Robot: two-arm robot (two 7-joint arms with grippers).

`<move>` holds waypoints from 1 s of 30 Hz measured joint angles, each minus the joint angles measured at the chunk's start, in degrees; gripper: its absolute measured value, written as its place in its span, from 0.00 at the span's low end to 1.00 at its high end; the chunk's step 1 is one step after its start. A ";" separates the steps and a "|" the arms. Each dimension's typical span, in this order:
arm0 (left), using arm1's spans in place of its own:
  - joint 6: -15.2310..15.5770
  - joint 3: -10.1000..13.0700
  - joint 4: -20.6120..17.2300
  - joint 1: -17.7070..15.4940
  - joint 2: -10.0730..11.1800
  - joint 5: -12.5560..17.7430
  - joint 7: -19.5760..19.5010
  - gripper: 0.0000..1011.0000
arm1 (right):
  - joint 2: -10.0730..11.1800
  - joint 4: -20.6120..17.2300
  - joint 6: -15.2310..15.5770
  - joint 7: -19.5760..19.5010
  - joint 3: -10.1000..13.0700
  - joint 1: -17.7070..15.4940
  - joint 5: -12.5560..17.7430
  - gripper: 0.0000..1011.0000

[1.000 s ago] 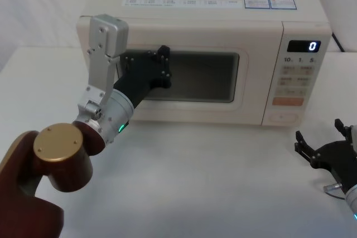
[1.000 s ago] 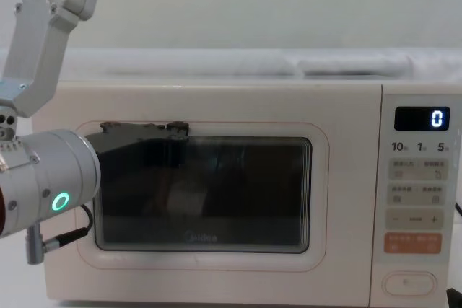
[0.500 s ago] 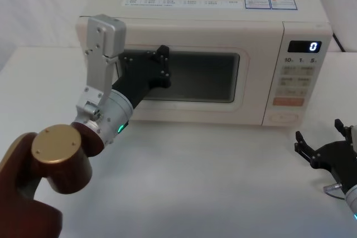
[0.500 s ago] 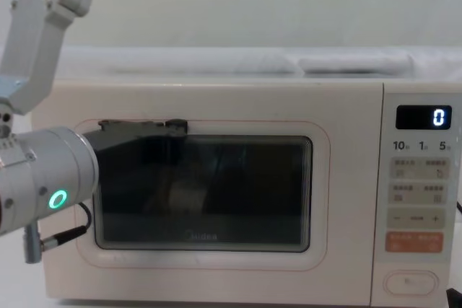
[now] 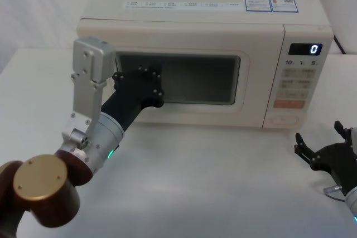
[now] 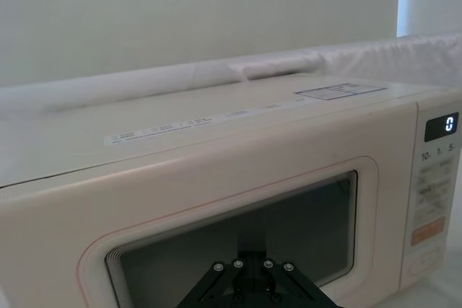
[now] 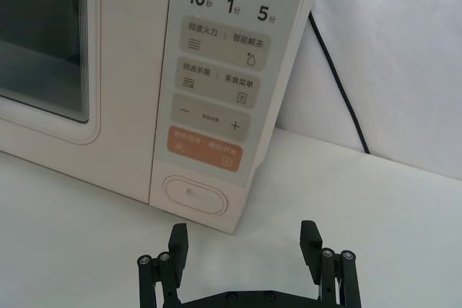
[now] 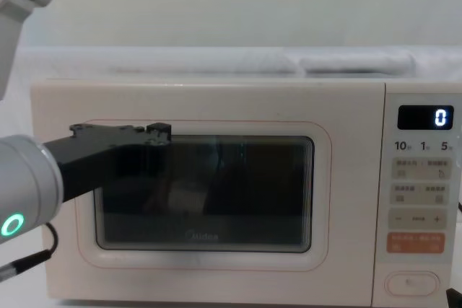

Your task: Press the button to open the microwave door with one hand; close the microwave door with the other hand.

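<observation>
White tabletop lies bare before the microwave, so you have room. Its door looks shut flush, with the left gripper at the window's left part; whether its fingers are apart, you cannot tell. Your right gripper, fingers apart, rests low near the button. Any sideways swing risks nudging that button and popping the door.
</observation>
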 joint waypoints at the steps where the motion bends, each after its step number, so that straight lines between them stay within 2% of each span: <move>1: 0.14 -0.23 -0.86 0.83 0.12 0.07 0.15 0.00 | 0.00 0.00 0.00 0.00 0.00 0.00 0.00 0.99; 6: -0.16 -1.37 -2.86 3.46 0.23 0.13 0.68 0.07 | 0.00 0.00 0.00 0.00 0.00 0.00 0.00 0.99; 9: -1.58 -2.53 -3.79 5.47 0.38 -0.12 0.75 0.17 | 0.00 0.00 0.00 0.00 0.00 0.00 0.00 0.99; 10: -1.91 -2.77 -3.90 5.79 0.44 -0.25 0.69 0.17 | 0.00 0.00 0.00 0.00 0.00 0.00 0.00 0.99; 15: -3.91 -4.14 -4.30 8.05 1.06 -0.99 -0.03 0.34 | 0.00 0.00 0.00 0.00 0.00 0.00 0.00 0.99; 18: -4.40 -4.61 -4.30 8.80 1.32 -1.19 -0.23 0.41 | 0.00 0.00 0.00 0.00 0.00 0.00 0.00 0.99; 19: -4.64 -4.96 -4.30 9.33 1.49 -1.29 -0.28 0.48 | 0.00 0.00 0.00 0.00 0.00 0.00 0.00 0.99; 21: -4.81 -5.31 -4.21 9.79 1.59 -1.45 -0.30 0.51 | 0.00 0.00 0.00 0.00 0.00 0.00 0.00 0.99; 25: -5.37 -6.32 -3.46 11.20 1.84 -1.80 -0.30 0.68 | 0.00 0.00 0.00 0.00 0.00 0.00 0.00 0.99; 27: -5.57 -6.71 -3.06 11.69 1.87 -1.91 -0.27 0.71 | 0.00 0.00 0.00 0.00 0.00 0.00 0.00 0.99; 28: -5.73 -7.12 -2.64 12.15 1.88 -2.02 -0.15 0.77 | 0.00 0.00 0.00 0.00 0.00 0.00 0.00 0.99; 30: -5.79 -7.50 -2.21 12.50 1.83 -2.14 0.02 0.81 | 0.00 0.00 0.00 0.00 0.00 0.00 0.00 0.99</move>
